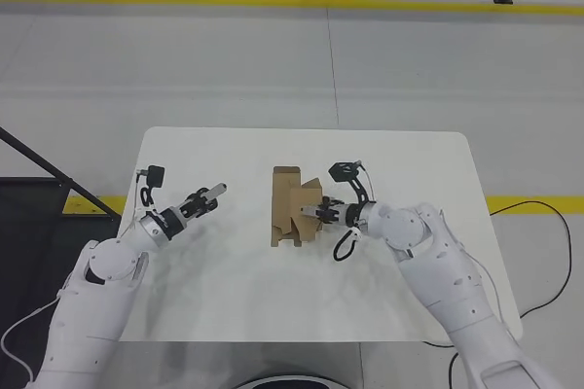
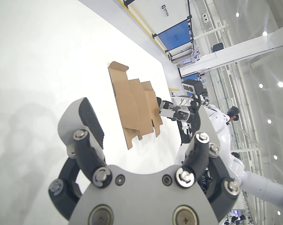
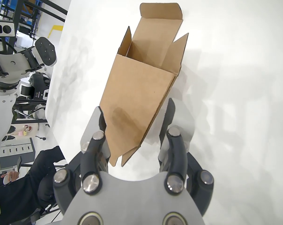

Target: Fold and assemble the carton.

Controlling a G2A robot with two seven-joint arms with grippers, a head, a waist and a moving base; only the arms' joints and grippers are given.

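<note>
A brown cardboard carton [image 1: 292, 207] lies in the middle of the white table [image 1: 409, 165], part opened into a slanted tube with its end flaps spread. My right gripper [image 1: 321, 211] is at the carton's right side. In the right wrist view the carton [image 3: 136, 90] runs between the fingers [image 3: 170, 111], which are still well open, and its near flaps reach toward the palm. My left gripper [image 1: 217, 189] hangs over bare table to the left of the carton, open and holding nothing. From its wrist the carton [image 2: 132, 104] and the right gripper [image 2: 161, 108] lie beyond it.
The table's surface around the carton is bare white. A black frame [image 1: 29, 160] stands off the table's left edge, and a yellow floor line [image 1: 545, 203] runs past the right edge.
</note>
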